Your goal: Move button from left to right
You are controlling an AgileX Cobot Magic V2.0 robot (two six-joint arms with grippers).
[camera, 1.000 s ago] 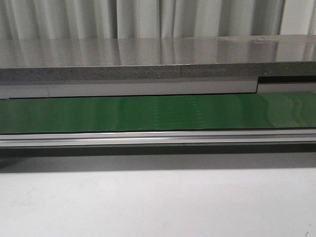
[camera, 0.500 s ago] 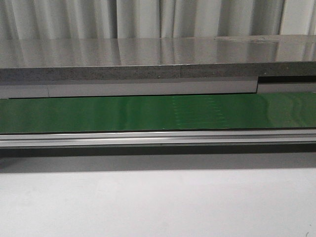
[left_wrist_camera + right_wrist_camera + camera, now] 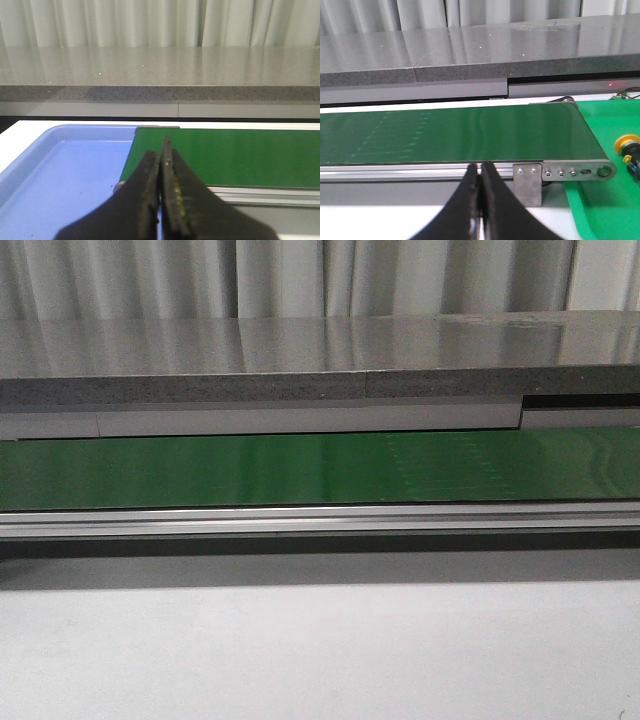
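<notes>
- The pale blue plastic tray (image 3: 60, 180) is lying at the left end of the flat green conveyor belt (image 3: 300, 468), its rim touching the belt's end in the left wrist view.
- The left gripper (image 3: 161, 165), with black tapered fingers, is hovering above the tray's edge nearest the belt; its jaws are pressed together with nothing between them.
- The green conveyor belt is running across the front view from the left edge to the right edge, with faint pale markings showing on its right half.
- The silver aluminium side rail (image 3: 320, 518) is running along the near edge of the belt, between the belt and the plain white tabletop (image 3: 320, 650).
- The grey speckled stone counter (image 3: 300, 360) is lying beyond the far edge of the belt, with pale pleated curtains (image 3: 300, 280) hanging behind it.
- The right gripper (image 3: 480, 172), also with black tapered fingers, is hovering on the near side of the belt above the side rail; its jaws are closed against each other and are holding nothing.
- The bright green plastic tray (image 3: 607, 200) is lying just past the right end of the belt.
- The small push button with a round yellow cap on a dark body (image 3: 626, 143) is resting inside the green tray, near the belt's end roller and well apart from the right gripper.
- Neither gripper is appearing in the front view.
</notes>
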